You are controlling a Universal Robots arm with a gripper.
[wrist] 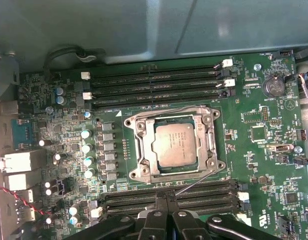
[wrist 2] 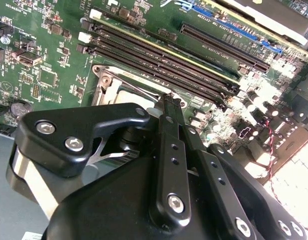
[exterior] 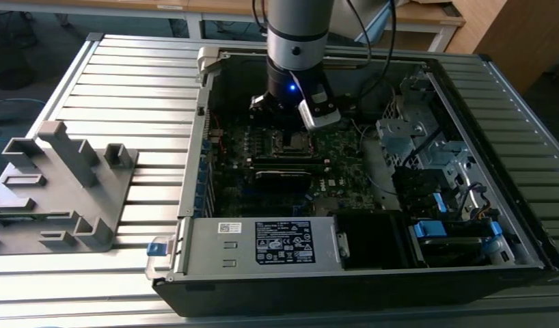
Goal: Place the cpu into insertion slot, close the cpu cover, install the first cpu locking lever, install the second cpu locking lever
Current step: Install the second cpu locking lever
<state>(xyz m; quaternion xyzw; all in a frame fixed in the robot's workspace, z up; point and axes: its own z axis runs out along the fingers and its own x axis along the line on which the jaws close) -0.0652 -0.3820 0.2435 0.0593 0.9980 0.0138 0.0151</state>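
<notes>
I have the arm (exterior: 298,41) standing vertical over the open computer case (exterior: 352,280), wrist low above the motherboard (wrist: 264,150). The gripper (wrist: 166,197) has its fingers (wrist 2: 169,107) pressed together, gripping nothing, tips just beside the socket. The cpu (wrist: 176,145) lies seated in the insertion slot (wrist: 140,150), with the cpu cover (wrist: 206,135) down around it. I leave the power supply label (exterior: 284,242) unread.

surface: slatted metal table (exterior: 124,75) | on it: open computer case (exterior: 261,273) (lying flat), grey fixture (exterior: 56,184)
</notes>
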